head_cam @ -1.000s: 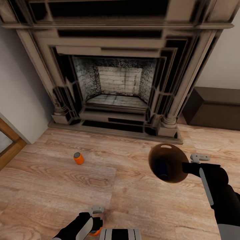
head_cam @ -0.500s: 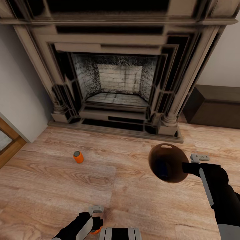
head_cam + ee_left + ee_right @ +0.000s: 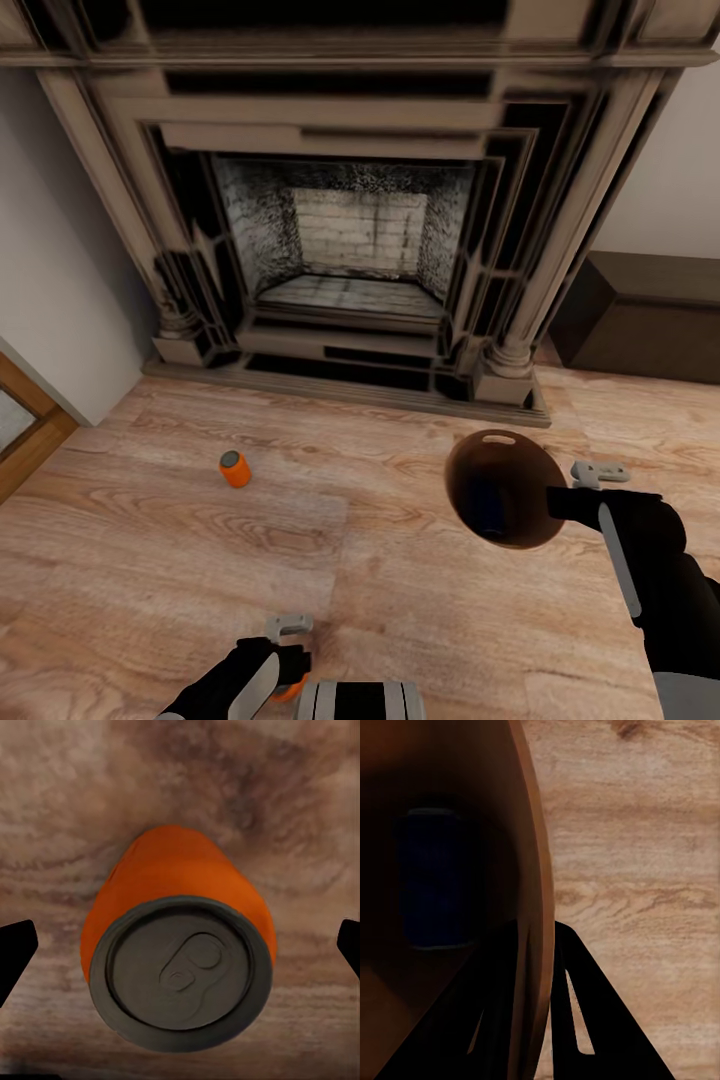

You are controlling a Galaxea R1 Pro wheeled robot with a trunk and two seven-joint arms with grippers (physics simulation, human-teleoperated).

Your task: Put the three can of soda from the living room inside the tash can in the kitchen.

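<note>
The right gripper [image 3: 556,500] pinched the rim of the round copper-brown trash bin [image 3: 503,488], one finger inside the wall and one outside, holding it tilted above the light wood plank floor [image 3: 400,600]; a dark blue soda can [image 3: 433,879] lay inside. The left gripper [image 3: 288,672] hung over an orange soda can with a grey top [image 3: 178,952], fingers spread wide at either side without touching it. A second orange soda can [image 3: 235,468] stood upright near the dark carved fireplace [image 3: 360,230].

Matte black right arm [image 3: 655,560] with light grey side stripe; black-and-white left arm [image 3: 235,685]; pale grey finger brackets; striped grey trunk block [image 3: 360,702].
</note>
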